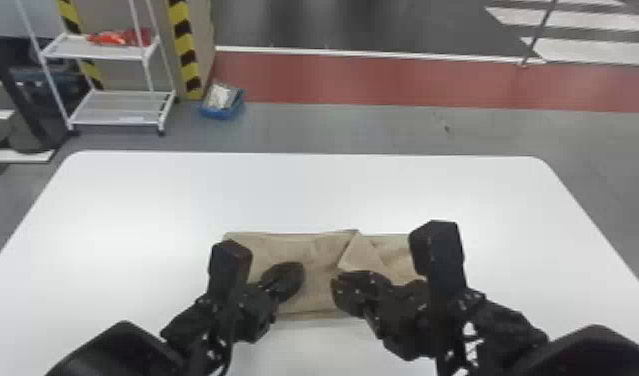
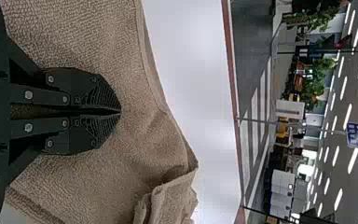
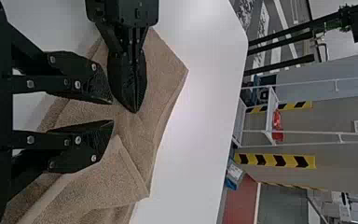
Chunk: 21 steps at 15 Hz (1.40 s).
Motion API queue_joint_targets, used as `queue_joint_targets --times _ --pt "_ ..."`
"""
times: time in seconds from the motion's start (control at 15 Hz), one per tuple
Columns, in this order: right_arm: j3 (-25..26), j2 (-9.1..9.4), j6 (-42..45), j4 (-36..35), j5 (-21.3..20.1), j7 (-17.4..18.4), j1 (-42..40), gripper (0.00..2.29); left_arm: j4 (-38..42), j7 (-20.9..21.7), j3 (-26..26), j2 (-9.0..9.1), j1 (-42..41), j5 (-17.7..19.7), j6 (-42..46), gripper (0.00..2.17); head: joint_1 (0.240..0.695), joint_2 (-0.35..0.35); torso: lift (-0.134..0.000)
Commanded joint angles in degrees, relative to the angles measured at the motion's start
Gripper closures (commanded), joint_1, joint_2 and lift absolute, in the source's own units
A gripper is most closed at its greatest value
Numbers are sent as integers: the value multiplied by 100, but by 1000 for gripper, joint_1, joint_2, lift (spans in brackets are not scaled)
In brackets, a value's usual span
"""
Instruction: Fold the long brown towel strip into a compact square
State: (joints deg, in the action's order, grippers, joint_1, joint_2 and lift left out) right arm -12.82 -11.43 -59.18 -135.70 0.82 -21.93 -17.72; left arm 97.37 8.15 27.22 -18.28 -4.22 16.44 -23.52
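Note:
The brown towel strip (image 1: 313, 295) lies left to right on the table, with a raised, folded-over flap (image 1: 365, 254) toward its right half. My left gripper (image 1: 299, 285) is over the strip's left-middle part; in the left wrist view the left gripper (image 2: 119, 112) has its fingers together, with towel (image 2: 140, 135) around and beneath them. My right gripper (image 1: 336, 290) is over the towel just below the flap. Seen from the right wrist, the right gripper (image 3: 113, 112) stands open above the towel (image 3: 135, 126), the left gripper's closed tips close by.
Both grippers are near each other at the middle of the white table (image 1: 303, 190). Beyond its far edge stand a white shelf rack (image 1: 118, 120) and a blue bin (image 1: 222, 107) on the floor.

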Motion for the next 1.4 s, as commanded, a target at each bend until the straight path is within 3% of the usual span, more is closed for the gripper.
queue_joint_targets --times 0.0,0.13,0.53,0.8,1.07,1.33 --pt "-247 0 174 123 -117 5 -47 1656 -8 2 20 0 9 -9 1 1069 695 -56 -124" --pt "-414 27 209 316 -311 31 -21 1656 -8 2 29 0 9 -18 1 1069 695 -35 -124" --pt "-282 62 350 861 -311 181 164 1656 45 11 3 -35 -26 -9 1 1069 695 -31 -124" --pt "140 123 490 923 -267 321 120 1656 133 11 -15 -62 -79 -53 1 1069 695 -53 -124" --pt "667 123 578 1028 -267 506 93 1656 221 11 -15 -62 -132 -79 -122 1069 695 -106 -124" --pt "1309 123 983 1107 -3 726 93 1656 318 11 -15 -62 -228 -158 -210 1069 695 -182 -124"
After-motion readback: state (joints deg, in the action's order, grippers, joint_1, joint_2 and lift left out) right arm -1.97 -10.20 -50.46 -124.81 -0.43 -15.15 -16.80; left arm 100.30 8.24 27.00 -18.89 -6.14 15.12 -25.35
